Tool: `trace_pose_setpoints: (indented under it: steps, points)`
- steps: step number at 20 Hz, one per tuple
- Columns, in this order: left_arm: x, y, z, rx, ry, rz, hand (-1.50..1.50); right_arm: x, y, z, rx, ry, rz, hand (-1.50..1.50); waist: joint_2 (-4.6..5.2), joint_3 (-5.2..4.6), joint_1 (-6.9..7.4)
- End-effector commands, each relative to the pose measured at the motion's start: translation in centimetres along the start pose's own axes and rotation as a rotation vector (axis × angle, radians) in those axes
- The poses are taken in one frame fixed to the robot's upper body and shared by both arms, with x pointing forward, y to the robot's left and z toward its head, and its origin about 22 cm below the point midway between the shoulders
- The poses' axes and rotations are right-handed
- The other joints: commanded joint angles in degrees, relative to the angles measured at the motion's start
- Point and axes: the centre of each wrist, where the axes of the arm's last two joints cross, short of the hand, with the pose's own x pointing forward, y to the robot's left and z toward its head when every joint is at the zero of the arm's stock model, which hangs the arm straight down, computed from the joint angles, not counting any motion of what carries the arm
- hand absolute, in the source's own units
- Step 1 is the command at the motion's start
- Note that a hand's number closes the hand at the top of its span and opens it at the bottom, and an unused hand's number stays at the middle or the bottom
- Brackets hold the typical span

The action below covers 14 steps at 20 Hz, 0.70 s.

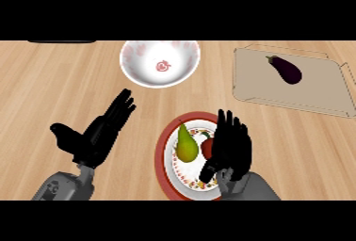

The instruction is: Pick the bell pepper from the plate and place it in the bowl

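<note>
Counter: you are looking steeply down at a light wood top (pixel 55 84).
Plate: a red-rimmed plate (pixel 165 141) with a patterned white centre sits low in your view, right of middle.
Pepper: the red pepper (pixel 206 147) lies on the plate; you see only a sliver of it at the left edge of the right hand.
Pear: a green-yellow pear (pixel 185 143) lies on the plate just left of the pepper, stem end pointing away from you.
Right hand: your right hand (pixel 230 146) is over the plate's right half and covers most of the pepper. The fingers are extended, pointing up the view. You cannot tell from this view whether it touches the pepper.
Left hand: your left hand (pixel 97 134) is left of the plate, apart from it, fingers straight and spread, thumb out to the left, holding nothing.
Bowl: a white bowl (pixel 160 62) with red markings stands beyond the plate, close to the left hand's fingertips but well apart from the right hand.
Tray: a tan tray (pixel 257 80) lies at upper right.
Eggplant: a dark purple eggplant (pixel 285 69) rests on the tray.
</note>
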Motion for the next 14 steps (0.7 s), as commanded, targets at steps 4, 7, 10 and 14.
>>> trace_pose_setpoints:
  steps: [4,7,10,14]
  points:
    - [1.3,0.6,0.2,0.006,0.002,-0.009,0.0,1.5,1.1,0.1,0.035,0.203,0.087,-1.5,-0.16,0.06,-0.06]
    - [-1.2,0.2,0.0,-0.008,0.01,-0.001,0.0,2.0,1.6,0.0,0.024,0.203,0.107,-1.5,-0.02,0.02,-0.39]
    - [0.4,0.4,0.7,-0.007,-0.014,-0.009,0.0,1.6,2.3,-2.1,0.022,0.236,0.091,-1.5,-0.03,0.06,-0.03]
    - [-0.4,-0.9,0.7,0.025,-0.007,0.0,0.0,1.9,1.3,-1.1,0.004,0.224,0.063,-1.5,-0.19,0.06,-0.45]
